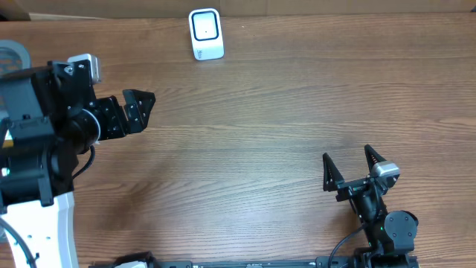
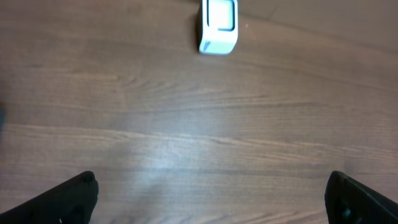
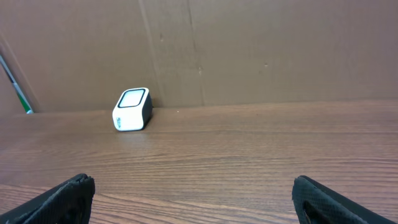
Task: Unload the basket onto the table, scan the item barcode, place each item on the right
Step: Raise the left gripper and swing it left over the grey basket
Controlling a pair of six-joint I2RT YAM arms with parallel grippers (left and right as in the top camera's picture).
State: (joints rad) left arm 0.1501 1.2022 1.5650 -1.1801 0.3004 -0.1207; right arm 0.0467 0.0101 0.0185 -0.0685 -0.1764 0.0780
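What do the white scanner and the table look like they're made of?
The white scanner: probably moulded plastic, smooth, rounded corners, dark-framed window on its face. The table: wood or wood-look laminate, brown grain streaks, slight sheen; can't tell which.

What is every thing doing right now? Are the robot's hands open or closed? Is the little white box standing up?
left gripper: open, holding nothing
right gripper: open, holding nothing
white barcode scanner: standing upright on the wooden table by its far edge, with neither gripper touching it
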